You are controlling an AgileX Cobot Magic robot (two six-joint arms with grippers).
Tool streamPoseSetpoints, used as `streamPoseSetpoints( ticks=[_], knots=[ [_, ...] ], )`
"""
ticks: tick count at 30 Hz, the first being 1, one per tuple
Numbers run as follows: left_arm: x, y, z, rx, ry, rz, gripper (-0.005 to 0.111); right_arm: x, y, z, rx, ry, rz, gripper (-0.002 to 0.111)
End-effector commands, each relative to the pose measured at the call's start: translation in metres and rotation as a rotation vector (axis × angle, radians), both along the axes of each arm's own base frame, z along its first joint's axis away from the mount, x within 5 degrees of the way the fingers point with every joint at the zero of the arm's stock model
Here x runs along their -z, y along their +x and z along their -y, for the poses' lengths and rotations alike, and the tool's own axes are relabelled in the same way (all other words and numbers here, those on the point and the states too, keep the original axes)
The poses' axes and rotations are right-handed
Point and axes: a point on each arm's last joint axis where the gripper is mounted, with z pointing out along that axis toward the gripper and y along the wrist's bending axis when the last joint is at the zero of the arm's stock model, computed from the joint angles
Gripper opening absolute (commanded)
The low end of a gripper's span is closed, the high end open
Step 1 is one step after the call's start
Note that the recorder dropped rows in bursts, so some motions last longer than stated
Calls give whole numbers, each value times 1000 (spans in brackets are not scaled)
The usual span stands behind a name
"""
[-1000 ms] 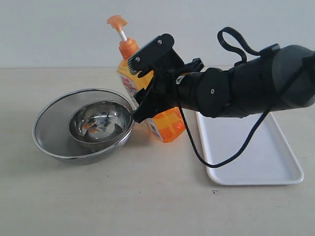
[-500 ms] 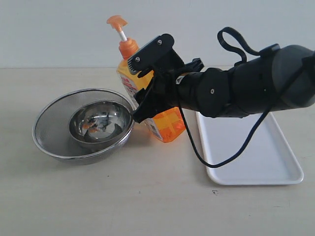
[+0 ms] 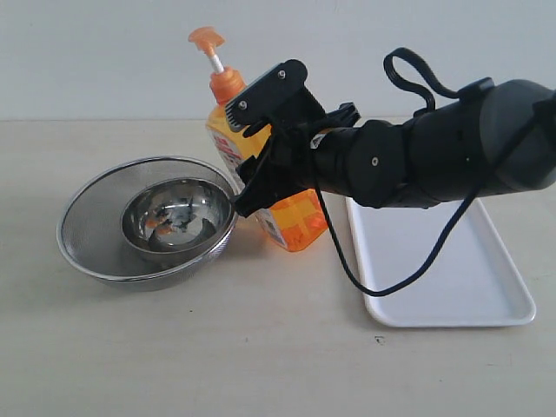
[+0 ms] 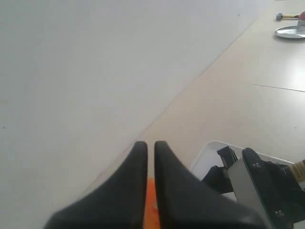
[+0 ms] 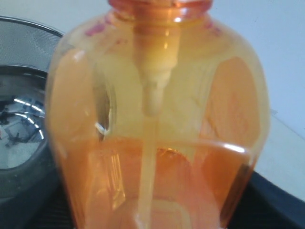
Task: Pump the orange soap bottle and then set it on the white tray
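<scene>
Right gripper (image 3: pixel 254 149) is clamping the bottle (image 3: pixel 295 221) around its body, one finger above and one below. The bottle is leaning, top toward upper left of the exterior frame, base down by the table. Can't tell if the base is touching the table. It's sitting between the strainer (image 3: pixel 95 226) with the steel bowl (image 3: pixel 178 213) in it, centre-left, and the tray (image 3: pixel 452 287) at lower right, just beside the tray's near-left edge and not on it. Pump head (image 3: pixel 207 36) is standing up with the white stem showing and nothing pressing on it. Left gripper (image 4: pixel 150 145) is showing only in its wrist view, fingers pinched nearly together with nothing between them and a sliver of orange below. Whether pumping is done can't be told; the bowl is showing only reflections. Judging by the layout, the place step is remaining: the bottle is needing a shift right, over the rim, set upright, then release.
</scene>
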Motion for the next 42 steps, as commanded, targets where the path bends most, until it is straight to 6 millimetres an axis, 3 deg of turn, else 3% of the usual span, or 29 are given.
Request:
streamPoseSetpoints(
  ticks=[1,7,19,31,42],
  knots=[
    [5,7,3,22,-12,-40,5,-19,5,0,18,37,123,0],
    [7,9,4,35,-13,-48,5,-18,6,-1,7,20,148,0],
    [-16,8,11,164,-29,-6,5,-7,9,-3,8,2,152,0],
    [12,34,16,223,-59,-137,5,-8,9,-3,-2,-5,166,0],
    [19,43,18,237,-69,-172,5,-7,9,-3,-6,-10,155,0]
  ],
)
